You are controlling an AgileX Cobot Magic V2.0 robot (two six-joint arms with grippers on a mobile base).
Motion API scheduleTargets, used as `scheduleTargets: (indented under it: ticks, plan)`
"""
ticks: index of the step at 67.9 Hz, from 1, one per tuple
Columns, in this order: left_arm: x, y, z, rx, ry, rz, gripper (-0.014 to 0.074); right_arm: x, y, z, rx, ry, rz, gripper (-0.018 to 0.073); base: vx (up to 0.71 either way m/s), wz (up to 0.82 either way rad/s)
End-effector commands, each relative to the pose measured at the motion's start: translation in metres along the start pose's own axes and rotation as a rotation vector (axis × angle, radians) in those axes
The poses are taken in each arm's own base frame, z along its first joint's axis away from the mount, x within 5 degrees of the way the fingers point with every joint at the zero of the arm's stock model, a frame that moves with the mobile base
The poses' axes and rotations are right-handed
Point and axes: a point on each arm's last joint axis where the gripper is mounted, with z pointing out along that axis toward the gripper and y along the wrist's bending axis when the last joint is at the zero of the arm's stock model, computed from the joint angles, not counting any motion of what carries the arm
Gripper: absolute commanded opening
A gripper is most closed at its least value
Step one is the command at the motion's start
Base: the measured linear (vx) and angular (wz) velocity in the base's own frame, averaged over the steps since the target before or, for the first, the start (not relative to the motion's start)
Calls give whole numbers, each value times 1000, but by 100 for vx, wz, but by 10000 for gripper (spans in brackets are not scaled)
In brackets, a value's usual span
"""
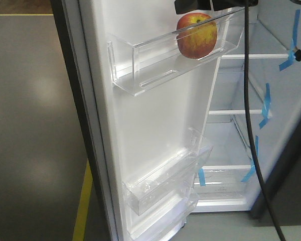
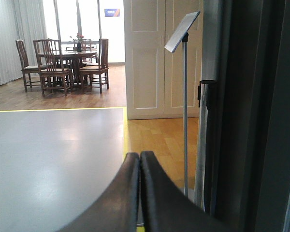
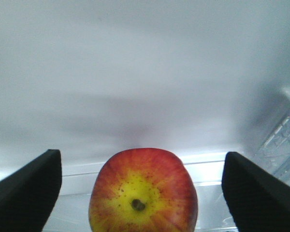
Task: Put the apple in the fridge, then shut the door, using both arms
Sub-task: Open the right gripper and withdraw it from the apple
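1. One door (image 1: 155, 125) stands open and carries three clear bins (image 1: 163, 193).
2. One apple (image 1: 196, 35) sits in the top bin (image 1: 140, 65), at its right end.
3. The fridge (image 1: 286, 90) shows three white shelves (image 1: 251, 55).
4. Left gripper (image 2: 139, 157): two fingers pressed together, empty.
5. Right gripper (image 3: 141, 157): two fingers spread apart, flanking the apple without touching it.

Left gripper (image 2: 139, 157): fingers (image 2: 121, 193) pressed together along their length, no gap at the tips, pointing forward. Right gripper (image 3: 141, 162): jaws spread wide, its two black fingers (image 3: 26, 191) out at the left and right frame edges. Front view: only the right gripper's black body at the top edge, black cable (image 1: 250, 125) hanging down.
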Motion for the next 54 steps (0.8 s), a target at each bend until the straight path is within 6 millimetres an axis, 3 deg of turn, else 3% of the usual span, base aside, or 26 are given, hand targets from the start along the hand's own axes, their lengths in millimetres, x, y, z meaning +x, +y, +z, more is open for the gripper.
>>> scheduleTargets:
  ticks: [1, 18, 25, 41, 54]
  plan:
    - [2, -1, -1, 13, -62, -12, -6, -12, 19, -53, -5, -134, -28, 642, 0, 0]
    - [2, -1, -1, 13, -62, -12, -6, 1, 36, -109, 55, -121, -19, 587, 0, 0]
    - [2, -1, -1, 13, -62, -12, -6, 15, 37, -122, 105, -97, -2, 566, 0, 0]
    - [2, -1, -1, 13, -62, -12, -6, 69, 43, -143, 174, -95, 11, 555, 0, 0]
    - [2, -1, -1, 13, -62, -12, -6, 127, 50, -158, 207, -112, 17, 555, 0, 0]
